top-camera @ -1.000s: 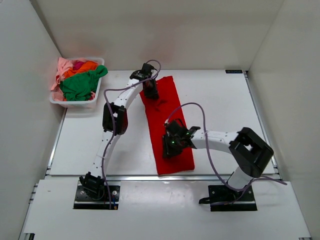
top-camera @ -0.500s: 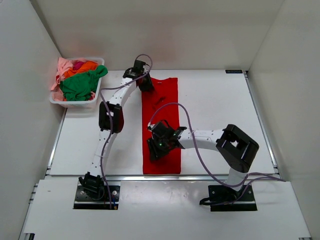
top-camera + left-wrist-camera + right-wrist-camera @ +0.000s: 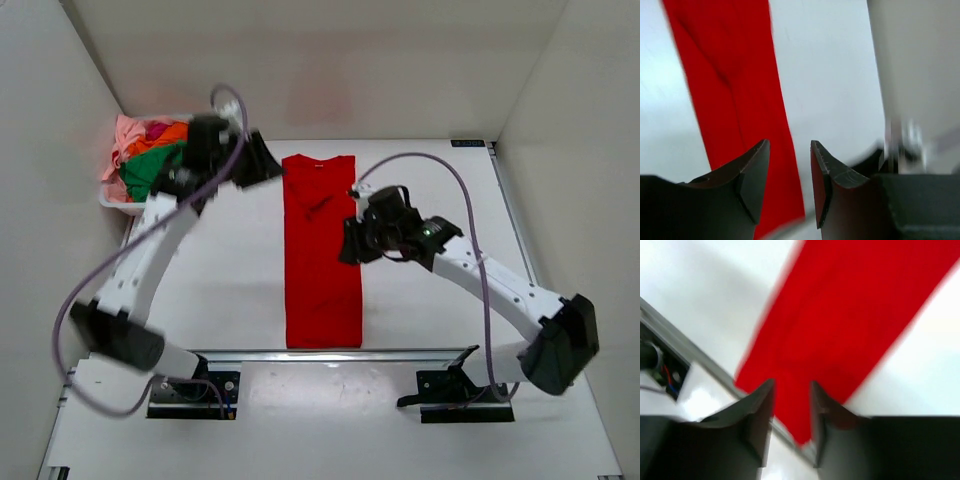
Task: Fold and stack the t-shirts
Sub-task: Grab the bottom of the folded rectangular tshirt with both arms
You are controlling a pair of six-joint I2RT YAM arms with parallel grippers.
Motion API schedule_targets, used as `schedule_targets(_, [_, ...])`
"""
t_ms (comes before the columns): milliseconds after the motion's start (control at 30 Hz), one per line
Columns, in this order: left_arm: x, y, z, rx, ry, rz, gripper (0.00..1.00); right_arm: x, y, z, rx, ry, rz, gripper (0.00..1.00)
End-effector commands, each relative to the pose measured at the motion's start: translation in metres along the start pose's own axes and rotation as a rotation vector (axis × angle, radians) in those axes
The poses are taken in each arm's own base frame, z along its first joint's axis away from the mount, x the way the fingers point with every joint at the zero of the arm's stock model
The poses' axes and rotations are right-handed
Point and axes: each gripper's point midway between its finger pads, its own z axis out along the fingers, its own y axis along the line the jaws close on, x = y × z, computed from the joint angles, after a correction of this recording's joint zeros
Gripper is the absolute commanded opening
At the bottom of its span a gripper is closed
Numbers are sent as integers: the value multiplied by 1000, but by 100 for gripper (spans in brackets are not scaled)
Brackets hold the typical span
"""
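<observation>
At the black two-finger left gripper: stands parted to a moderate gap, grips nothing, hangs raised above the table with its white arm arched high over the far left corner. At the black two-finger right gripper: stands parted more narrowly, grips nothing, reaches in from the near right on a long outstretched arm.

Behind the left arm, in the white plastic basket: lies a heap of soft cloth t-shirts, green, orange, pink and magenta.

On the flat white table, between the two grippers: lies the bright red cloth t-shirt, folded into a long narrow strip, collar at the far end, apart from both, just right of the left gripper, right edge under the right one.
</observation>
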Motion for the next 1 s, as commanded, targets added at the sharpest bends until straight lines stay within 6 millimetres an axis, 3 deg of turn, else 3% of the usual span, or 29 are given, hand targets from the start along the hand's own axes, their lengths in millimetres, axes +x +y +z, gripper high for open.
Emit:
schedule_targets(0, [186, 58, -23, -144, 480, 4, 49, 87, -27, -12, 126, 215, 102, 27])
schedule_targets(33, [219, 74, -42, -180, 518, -21, 50, 102, -25, -18, 132, 234, 126, 27])
schedule_targets(67, [235, 75, -48, -176, 528, -28, 50, 120, -25, -19, 146, 272, 148, 26])
schedule_targets(167, [300, 106, -84, -198, 556, -162, 50, 152, -16, -24, 148, 300, 215, 31])
schedule_targets(400, [366, 137, -107, -213, 640, -239, 51, 213, -11, -12, 174, 370, 288, 32])
schedule_targets(633, [374, 129, -102, -116, 573, -338, 53, 216, -13, 1, 140, 321, 313, 32])
schedule_targets(833, [372, 120, -86, -96, 558, -285, 53, 203, -13, 11, 152, 299, 306, 40])
schedule_targets(967, [372, 110, -77, -104, 578, -238, 54, 199, -9, 16, 171, 306, 288, 40])
